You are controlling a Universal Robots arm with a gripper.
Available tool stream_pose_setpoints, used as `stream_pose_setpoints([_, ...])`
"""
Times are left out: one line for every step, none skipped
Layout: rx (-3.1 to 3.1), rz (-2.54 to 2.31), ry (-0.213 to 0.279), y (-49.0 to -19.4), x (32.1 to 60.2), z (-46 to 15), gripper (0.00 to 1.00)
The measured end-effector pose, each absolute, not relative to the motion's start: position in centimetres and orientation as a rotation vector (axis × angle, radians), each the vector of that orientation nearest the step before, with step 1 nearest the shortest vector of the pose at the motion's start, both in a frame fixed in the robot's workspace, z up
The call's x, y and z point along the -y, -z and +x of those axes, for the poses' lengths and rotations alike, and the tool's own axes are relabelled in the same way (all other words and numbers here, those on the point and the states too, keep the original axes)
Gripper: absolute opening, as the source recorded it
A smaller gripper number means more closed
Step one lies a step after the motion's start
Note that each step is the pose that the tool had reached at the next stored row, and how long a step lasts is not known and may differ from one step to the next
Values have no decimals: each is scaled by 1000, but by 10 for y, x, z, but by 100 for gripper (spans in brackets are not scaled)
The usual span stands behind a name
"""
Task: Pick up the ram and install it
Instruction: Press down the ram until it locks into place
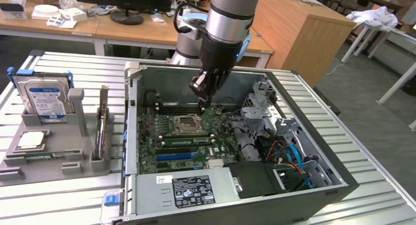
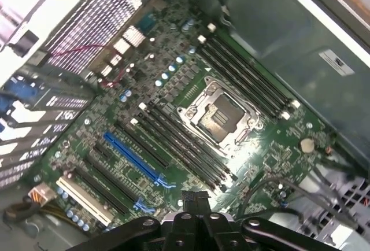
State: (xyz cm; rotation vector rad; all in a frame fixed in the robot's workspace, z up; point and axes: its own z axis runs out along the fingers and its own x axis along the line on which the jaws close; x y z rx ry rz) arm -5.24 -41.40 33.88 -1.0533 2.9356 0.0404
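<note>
My gripper (image 1: 204,102) hangs inside the open computer case (image 1: 338,183), above the motherboard (image 1: 224,119) beside the empty processor socket (image 1: 189,123). In the wrist view its fingertips (image 2: 189,199) are pressed together over the end of the black memory slots (image 2: 173,141), and nothing green shows between them. More memory slots (image 2: 248,77) run along the socket's (image 2: 219,115) other side. A ram (image 1: 39,157), a narrow green stick, stands on its long edge in the grey tray (image 1: 62,149) at the exterior view's left. A second thin board (image 1: 101,130) stands on edge in that tray's holder.
The tray also holds a silver hard drive (image 1: 44,96) with a blue-white label and a square silver processor chip (image 1: 31,140). Cables and a drive cage (image 1: 273,118) crowd the case's right side. A power supply (image 1: 192,191) sits at its near end. Desks stand behind.
</note>
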Motion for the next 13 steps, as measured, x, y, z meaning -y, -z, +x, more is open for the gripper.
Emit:
stream_pose_setpoints([-2944, -1030, -40, -339, 414, -52, 11])
stream_pose_setpoints([-2951, -1007, -40, -339, 414, -52, 11])
stream_pose_setpoints([-2959, -984, -39, -339, 414, -52, 11])
stream_pose_setpoints([-2966, -961, -39, -338, 414, -52, 11])
stream_pose_setpoints([-2973, -939, -39, -338, 414, -52, 11])
stream_pose_setpoints([-2979, -919, -39, -338, 414, -52, 11])
stream_pose_setpoints([-2984, -901, -38, -338, 414, -52, 11])
stream_pose_setpoints([-2989, -886, -38, -338, 414, -52, 11])
stream_pose_setpoints([-2994, -868, -38, -338, 414, -52, 11])
stream_pose_setpoints([-2999, -849, -38, -338, 414, -52, 11])
stream_pose_setpoints([-3005, -829, -38, -338, 414, -52, 11])
stream_pose_setpoints([-3010, -809, -37, -338, 414, -52, 11])
stream_pose_setpoints([-3015, -790, -37, -338, 414, -52, 11])
